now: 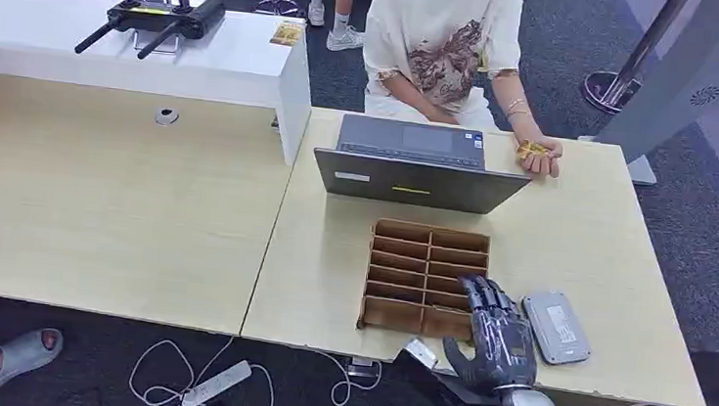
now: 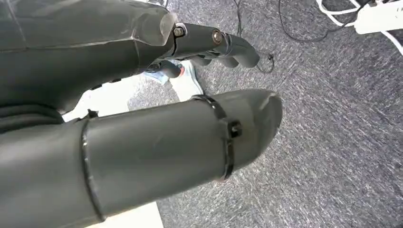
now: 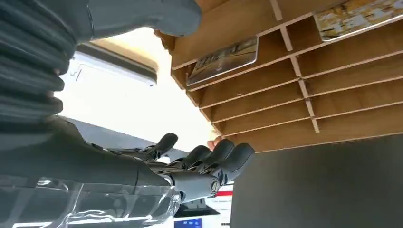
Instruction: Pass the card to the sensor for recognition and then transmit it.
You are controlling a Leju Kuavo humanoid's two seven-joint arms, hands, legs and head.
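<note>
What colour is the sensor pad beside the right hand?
Light grey, with a darker grey rim; the sensor pad shows best in the head view.

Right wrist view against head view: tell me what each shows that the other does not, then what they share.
Right wrist view alone: two cards lying in slots of the wooden organizer.

Head view alone: something yellow in a person's hand at the desk's far edge, and a controller on the white counter.

Both: the grey sensor beside the right hand, the laptop, and the right hand at the organizer's near right corner, holding nothing.
</note>
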